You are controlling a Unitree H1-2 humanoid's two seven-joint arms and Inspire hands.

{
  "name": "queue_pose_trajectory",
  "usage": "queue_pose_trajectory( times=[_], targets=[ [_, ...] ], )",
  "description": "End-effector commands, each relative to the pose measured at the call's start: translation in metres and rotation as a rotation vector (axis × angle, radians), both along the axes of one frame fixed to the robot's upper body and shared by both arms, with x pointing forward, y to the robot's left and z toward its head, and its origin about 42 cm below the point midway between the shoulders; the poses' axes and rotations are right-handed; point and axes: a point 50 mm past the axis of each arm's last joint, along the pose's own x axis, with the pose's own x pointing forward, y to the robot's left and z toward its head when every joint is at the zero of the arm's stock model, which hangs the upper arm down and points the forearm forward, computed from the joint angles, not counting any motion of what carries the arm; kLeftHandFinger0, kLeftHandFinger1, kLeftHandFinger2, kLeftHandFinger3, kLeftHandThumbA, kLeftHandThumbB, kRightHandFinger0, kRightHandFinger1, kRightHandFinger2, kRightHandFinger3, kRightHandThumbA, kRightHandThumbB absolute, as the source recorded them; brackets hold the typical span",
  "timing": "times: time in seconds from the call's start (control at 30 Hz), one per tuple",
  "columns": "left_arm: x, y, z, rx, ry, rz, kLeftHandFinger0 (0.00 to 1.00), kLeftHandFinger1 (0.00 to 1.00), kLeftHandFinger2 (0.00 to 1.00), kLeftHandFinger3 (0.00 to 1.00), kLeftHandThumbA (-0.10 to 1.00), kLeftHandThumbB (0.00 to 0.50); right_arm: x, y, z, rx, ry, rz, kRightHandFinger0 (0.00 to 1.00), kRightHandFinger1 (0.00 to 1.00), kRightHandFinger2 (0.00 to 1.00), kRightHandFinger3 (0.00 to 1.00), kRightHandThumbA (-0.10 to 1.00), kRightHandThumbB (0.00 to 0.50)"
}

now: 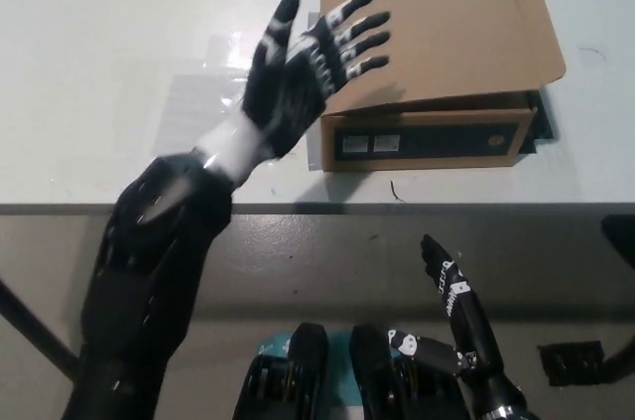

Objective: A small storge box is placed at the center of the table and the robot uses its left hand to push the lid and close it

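Your left hand (303, 68) is released, fingers spread, palm toward the camera, beside the box's (437, 132) left edge and overlapping its near-left corner in view. The box sits on the worktop (119, 63) near the front edge, lid (446, 28) down. Your right hand (458, 316) rests below the worktop, fingers apart, empty.

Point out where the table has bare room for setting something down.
The table is bare left of the cardboard box, apart from a clear plastic sheet and the raised left hand. A narrow strip is free right of the box. The right hand rests below the table edge.
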Motion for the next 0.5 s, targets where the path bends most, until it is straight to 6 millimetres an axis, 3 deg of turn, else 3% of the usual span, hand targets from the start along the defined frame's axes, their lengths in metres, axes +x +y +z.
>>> queue_pose_trajectory(
  times=[0.0, 0.1, 0.13, 0.23, 0.27, 0.33, 0.37, 0.47],
  targets=[
    [-0.103, 0.035, 0.037, 0.081, -0.379, -0.063, 1.0, 1.0, 1.0, 1.0, 1.0, 0.358, 0.015, 0.002, 0.025, -0.014, -0.126, 0.052, 1.0, 1.0, 1.0, 1.0, 1.0, 0.31],
    [-0.108, 0.045, 0.009, 0.124, -0.338, -0.006, 1.0, 1.0, 1.0, 1.0, 1.0, 0.338, 0.015, 0.004, 0.025, -0.015, -0.129, 0.05, 1.0, 1.0, 1.0, 1.0, 1.0, 0.296],
    [-0.109, 0.052, -0.012, 0.19, -0.327, 0.075, 1.0, 1.0, 1.0, 1.0, 1.0, 0.34, 0.016, 0.004, 0.027, -0.01, -0.132, 0.049, 1.0, 1.0, 1.0, 1.0, 1.0, 0.307],
    [-0.113, 0.064, -0.043, 0.28, -0.297, 0.165, 1.0, 1.0, 1.0, 1.0, 1.0, 0.368, 0.017, 0.004, 0.027, 0.01, -0.128, 0.035, 1.0, 1.0, 1.0, 1.0, 1.0, 0.315],
    [-0.117, 0.068, -0.062, 0.309, -0.266, 0.197, 1.0, 1.0, 1.0, 1.0, 1.0, 0.356, 0.013, 0.003, 0.025, 0.016, -0.124, 0.029, 1.0, 1.0, 1.0, 1.0, 1.0, 0.311],
    [-0.118, 0.073, -0.08, 0.33, -0.226, 0.206, 1.0, 1.0, 1.0, 1.0, 1.0, 0.294, 0.011, 0.001, 0.025, 0.015, -0.127, 0.018, 1.0, 1.0, 1.0, 1.0, 1.0, 0.307],
    [-0.118, 0.079, -0.099, 0.349, -0.179, 0.23, 1.0, 1.0, 1.0, 1.0, 1.0, 0.293, 0.011, 0.0, 0.028, 0.009, -0.137, 0.008, 1.0, 1.0, 1.0, 1.0, 1.0, 0.304],
    [-0.116, 0.086, -0.116, 0.371, -0.142, 0.256, 1.0, 1.0, 1.0, 1.0, 1.0, 0.266, 0.01, 0.0, 0.031, 0.013, -0.15, 0.005, 1.0, 1.0, 1.0, 1.0, 1.0, 0.307]
  ],
)
